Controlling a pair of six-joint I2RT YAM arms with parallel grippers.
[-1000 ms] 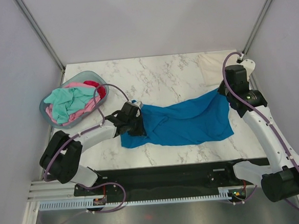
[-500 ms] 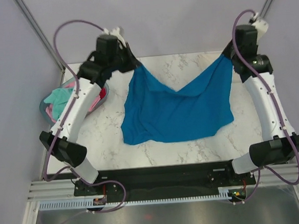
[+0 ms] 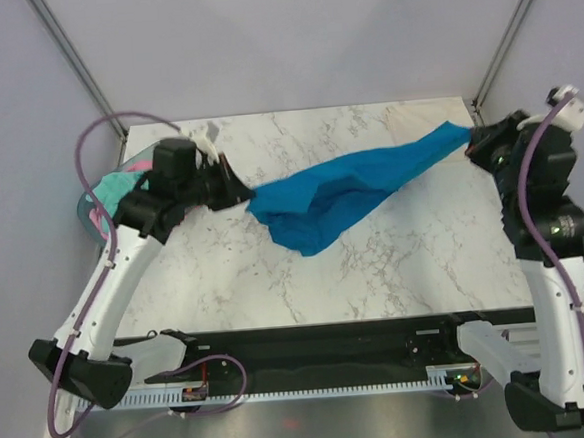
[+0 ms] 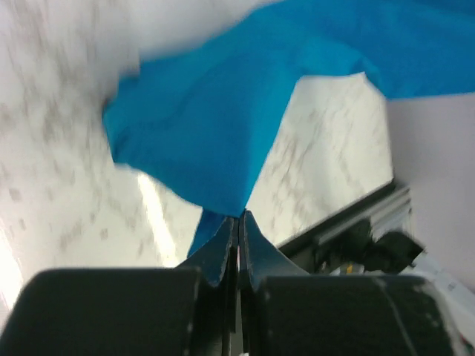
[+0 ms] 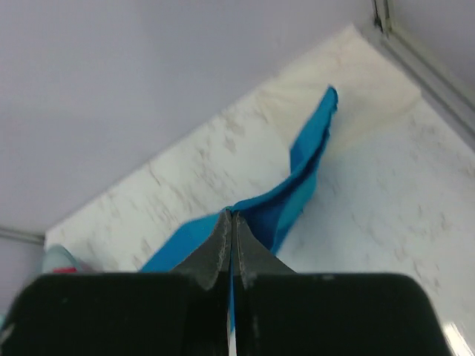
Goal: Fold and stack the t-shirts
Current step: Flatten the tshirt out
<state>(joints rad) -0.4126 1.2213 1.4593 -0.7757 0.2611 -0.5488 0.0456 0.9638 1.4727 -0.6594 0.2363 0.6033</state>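
Closest in, from the left wrist: left gripper (image 4: 237, 222) clamped shut on a fold of the blue t-shirt (image 4: 223, 126), the cloth fanning away from the fingertips over the marble table (image 4: 59, 178), all blurred. From the right wrist: right gripper (image 5: 231, 222) likewise pinched tight on the blue cloth, which trails away in a narrow strip. Only here in full, a cream t-shirt (image 5: 356, 89) lying flat in the far corner beyond the strip's tip.

From above, and only there: the whole blue shirt strung between both grippers, left end low, right end farther back, sagging in a bunch between. Cannot tell whether the sag touches the marble. Behind the left arm, a basket (image 3: 89, 205) holding mint (image 3: 119, 183) and pink shirts.
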